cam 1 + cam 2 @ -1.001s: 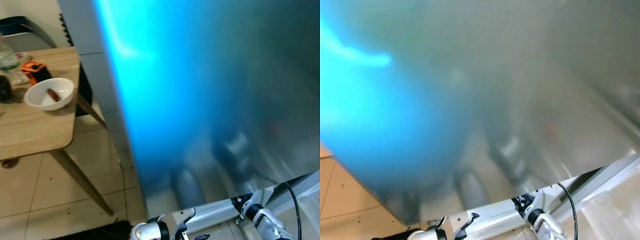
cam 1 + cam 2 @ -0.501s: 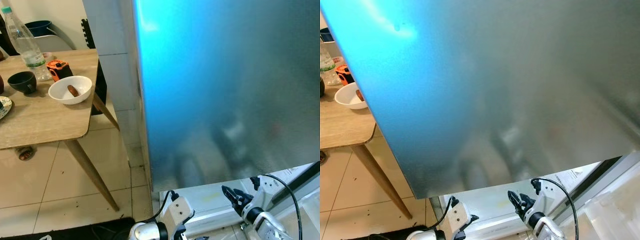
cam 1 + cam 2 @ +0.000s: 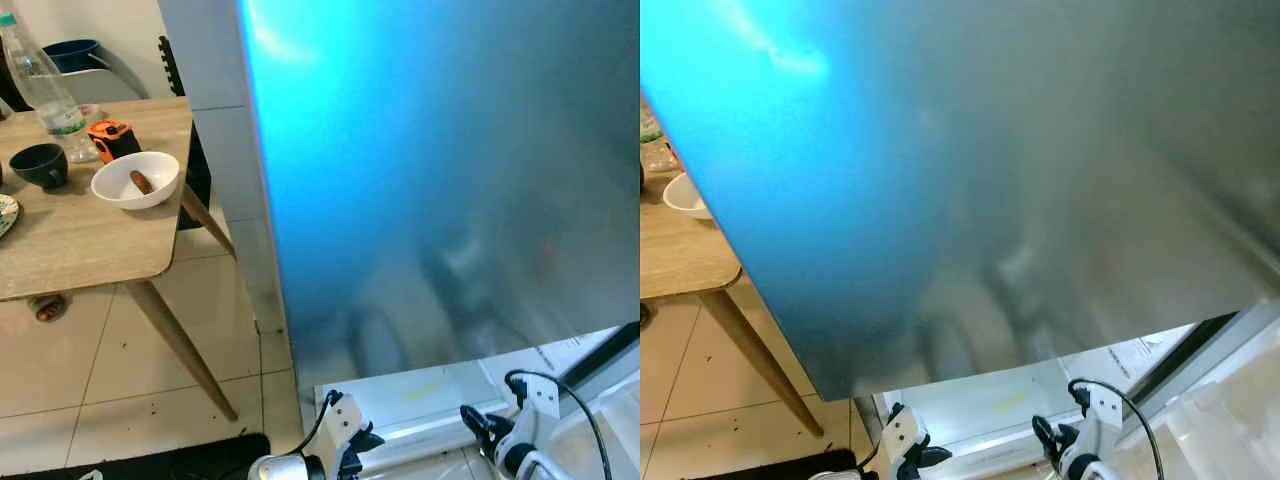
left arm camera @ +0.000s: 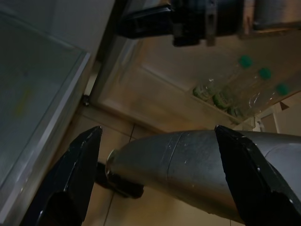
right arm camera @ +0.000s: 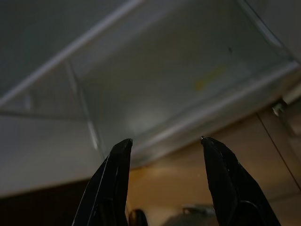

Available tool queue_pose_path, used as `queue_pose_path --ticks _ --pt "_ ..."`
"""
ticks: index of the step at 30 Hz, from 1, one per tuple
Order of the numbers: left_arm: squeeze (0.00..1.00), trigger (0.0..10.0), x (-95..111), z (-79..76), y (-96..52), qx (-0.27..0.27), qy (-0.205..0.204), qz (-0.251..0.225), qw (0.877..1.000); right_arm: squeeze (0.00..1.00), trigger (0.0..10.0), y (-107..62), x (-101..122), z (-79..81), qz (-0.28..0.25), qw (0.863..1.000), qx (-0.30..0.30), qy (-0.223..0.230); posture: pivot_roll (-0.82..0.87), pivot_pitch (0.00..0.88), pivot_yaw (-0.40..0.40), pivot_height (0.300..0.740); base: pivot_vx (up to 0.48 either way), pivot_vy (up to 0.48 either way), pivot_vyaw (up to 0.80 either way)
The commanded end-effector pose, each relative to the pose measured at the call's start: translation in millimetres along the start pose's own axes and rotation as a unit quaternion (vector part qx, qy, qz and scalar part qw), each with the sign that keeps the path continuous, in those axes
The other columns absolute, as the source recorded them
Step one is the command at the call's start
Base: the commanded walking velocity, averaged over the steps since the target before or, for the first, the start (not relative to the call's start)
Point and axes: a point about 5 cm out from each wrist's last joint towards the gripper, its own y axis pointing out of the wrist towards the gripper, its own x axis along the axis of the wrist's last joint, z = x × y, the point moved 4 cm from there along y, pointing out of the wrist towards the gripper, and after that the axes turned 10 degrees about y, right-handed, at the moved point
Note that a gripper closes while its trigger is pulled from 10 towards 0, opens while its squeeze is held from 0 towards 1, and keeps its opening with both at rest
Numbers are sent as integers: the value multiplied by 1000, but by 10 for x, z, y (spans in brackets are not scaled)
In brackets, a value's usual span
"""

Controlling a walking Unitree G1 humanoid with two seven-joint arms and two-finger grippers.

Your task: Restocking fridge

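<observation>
Lower fridge door [image 3: 450,180] swung open, shut upper door close ahead. Below it, left gripper [image 4: 155,179] and right gripper [image 5: 164,174] both spread, empty. Bottle [image 3: 45,90] on table [image 3: 80,240] beside fridge: restocking barely begun.

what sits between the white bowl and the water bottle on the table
In the left eye view, an orange-and-black tape measure sits between the white bowl and the water bottle, close against the bottle's base.

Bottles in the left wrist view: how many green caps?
3: green caps and run in a row on bottles lying in the fridge door shelf. More may be hidden behind the arm.
</observation>
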Motion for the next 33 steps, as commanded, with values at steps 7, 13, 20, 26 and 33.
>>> queue_pose_path --ticks 7,13,20,26,33 --pt "0 10000 -169 39 -91 28 -44 20 998 0 10000 -148 -312 -285 48 996 -75 -6 -69 83 -29 740 -36 0 0" --pt "0 10000 -241 104 -161 51 -59 29 997 0 10000 -232 -443 -399 68 993 -100 -8 -70 81 -30 740 0 0 0" --pt "0 10000 -301 160 -231 70 -73 37 994 0 10000 -276 -526 -446 80 991 -111 -11 -68 78 -33 740 -177 0 0" --pt "0 10000 -426 259 -397 107 -103 51 988 0 10000 -337 -637 -503 98 987 -125 -15 -66 75 -35 740 -266 0 0" --pt "0 10000 -521 269 -471 124 -119 64 983 0 10000 -361 -671 -528 105 986 -131 -18 -66 72 -36 740 -282 0 0"
